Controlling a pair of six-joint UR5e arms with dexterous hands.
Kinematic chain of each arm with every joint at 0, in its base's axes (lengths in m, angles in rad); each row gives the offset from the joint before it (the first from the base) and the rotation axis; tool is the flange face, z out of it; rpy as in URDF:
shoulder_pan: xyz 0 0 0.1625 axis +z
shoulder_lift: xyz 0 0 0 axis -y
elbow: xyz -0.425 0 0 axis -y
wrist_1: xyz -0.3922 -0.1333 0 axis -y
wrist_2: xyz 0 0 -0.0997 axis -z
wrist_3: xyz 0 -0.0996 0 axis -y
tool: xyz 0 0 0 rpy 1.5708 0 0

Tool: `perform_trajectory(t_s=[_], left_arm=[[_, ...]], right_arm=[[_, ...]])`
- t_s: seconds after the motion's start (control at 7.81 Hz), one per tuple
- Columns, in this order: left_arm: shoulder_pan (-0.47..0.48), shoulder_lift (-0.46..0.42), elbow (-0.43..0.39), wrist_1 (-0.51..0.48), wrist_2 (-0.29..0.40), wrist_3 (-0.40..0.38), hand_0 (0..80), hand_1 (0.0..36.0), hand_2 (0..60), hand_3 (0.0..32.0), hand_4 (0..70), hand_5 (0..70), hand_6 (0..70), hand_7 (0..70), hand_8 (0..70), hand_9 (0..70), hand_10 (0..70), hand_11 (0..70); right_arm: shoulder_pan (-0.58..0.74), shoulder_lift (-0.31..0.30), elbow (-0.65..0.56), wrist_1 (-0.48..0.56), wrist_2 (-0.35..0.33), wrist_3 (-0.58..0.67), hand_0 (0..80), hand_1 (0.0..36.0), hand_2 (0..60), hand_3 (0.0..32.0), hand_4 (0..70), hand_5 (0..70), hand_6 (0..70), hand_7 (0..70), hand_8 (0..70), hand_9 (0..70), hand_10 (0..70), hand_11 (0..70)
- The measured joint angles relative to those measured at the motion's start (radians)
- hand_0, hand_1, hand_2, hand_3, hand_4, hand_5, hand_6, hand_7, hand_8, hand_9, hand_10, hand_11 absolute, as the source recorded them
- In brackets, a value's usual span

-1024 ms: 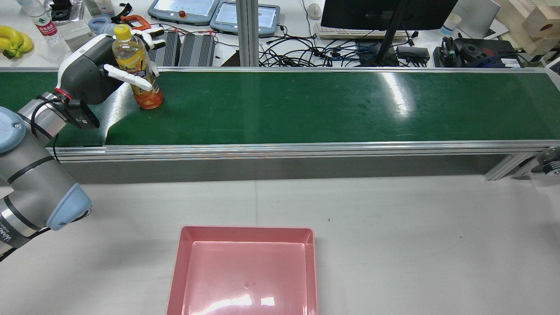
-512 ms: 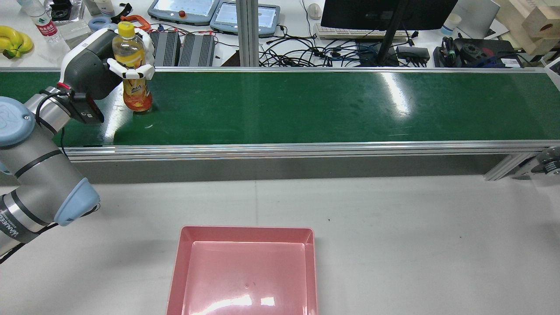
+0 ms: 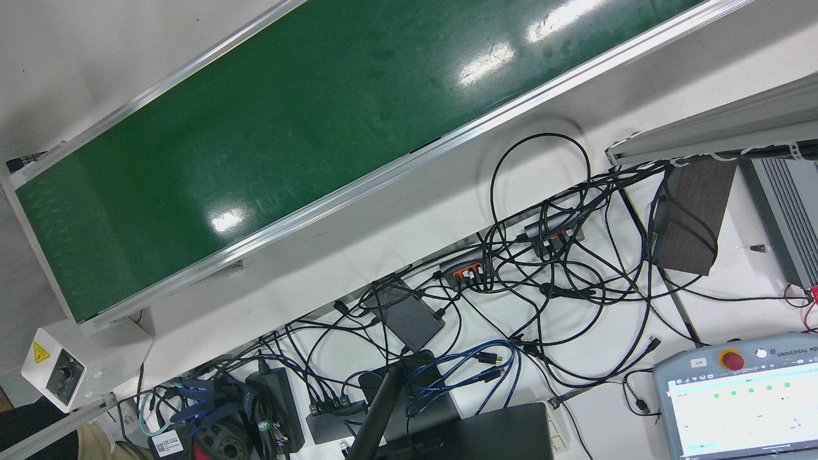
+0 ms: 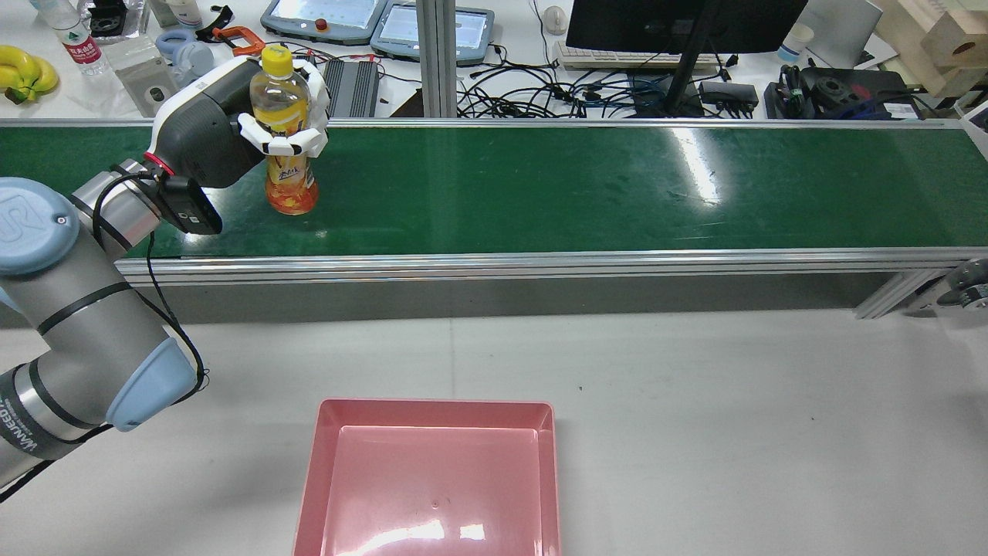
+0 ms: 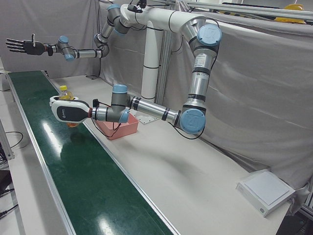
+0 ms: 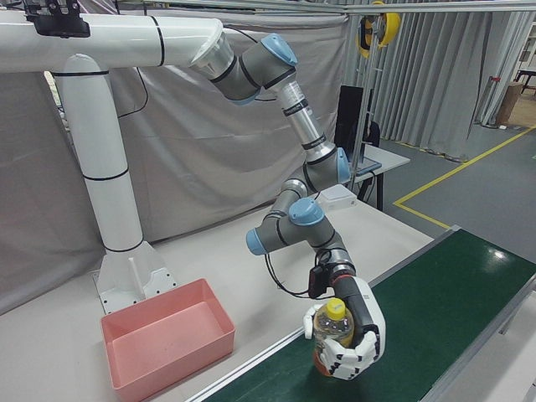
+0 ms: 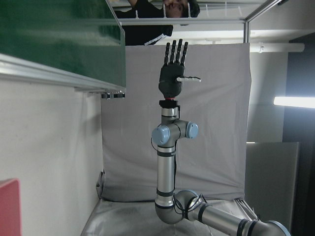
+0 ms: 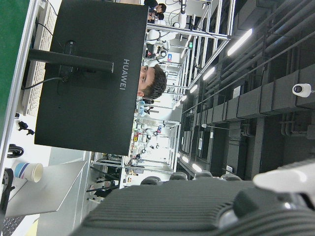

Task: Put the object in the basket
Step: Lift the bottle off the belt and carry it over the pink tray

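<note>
Gripping the juice bottle (image 4: 287, 154) over the conveyor belt (image 4: 587, 185).
Left hand (image 4: 231, 127) is clasped around it, at 11 o'clock from the pink basket (image 4: 432, 479); right hand (image 5: 22, 46) is raised, fingers spread.

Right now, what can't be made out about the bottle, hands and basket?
Bottle label: rear view, too small, partly covered by fingers of left hand.
Bottle base lifted or resting on belt: unclear everywhere.
Basket near side: cut off, rear view's bottom edge.
</note>
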Motion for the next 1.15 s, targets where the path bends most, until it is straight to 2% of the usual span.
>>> perform_trajectory(t_s=[0.38,0.64,0.9,1.02,1.15], left_arm=[[0.096,-0.004,-0.135,0.036,0.092,0.016,79.1,25.9,60.0,0.0,70.0,70.0,70.0,70.0,70.0,70.0,70.0,70.0],[0.179,-0.004,-0.215,0.069,0.139,0.066,79.1,22.8,60.0,0.0,70.0,70.0,70.0,70.0,70.0,70.0,70.0,70.0],[0.279,-0.002,-0.279,0.084,0.158,0.131,80.0,19.9,60.0,0.0,70.0,70.0,70.0,70.0,70.0,70.0,70.0,70.0],[0.319,-0.003,-0.293,0.089,0.160,0.156,80.0,17.2,47.3,0.0,70.0,70.0,70.0,70.0,70.0,70.0,70.0,70.0],[0.347,-0.003,-0.299,0.091,0.161,0.168,80.0,12.7,21.5,0.0,70.0,70.0,70.0,70.0,70.0,70.0,70.0,70.0]], right_arm=[[0.000,0.000,0.000,0.000,0.000,0.000,0.0,0.0,0.0,0.0,0.0,0.0,0.0,0.0,0.0,0.0,0.0,0.0],[0.000,0.000,0.000,0.000,0.000,0.000,0.0,0.0,0.0,0.0,0.0,0.0,0.0,0.0,0.0,0.0,0.0,0.0],[0.000,0.000,0.000,0.000,0.000,0.000,0.0,0.0,0.0,0.0,0.0,0.0,0.0,0.0,0.0,0.0,0.0,0.0],[0.000,0.000,0.000,0.000,0.000,0.000,0.0,0.0,0.0,0.0,0.0,0.0,0.0,0.0,0.0,0.0,0.0,0.0],[0.000,0.000,0.000,0.000,0.000,0.000,0.0,0.0,0.0,0.0,0.0,0.0,0.0,0.0,0.0,0.0,0.0,0.0]])
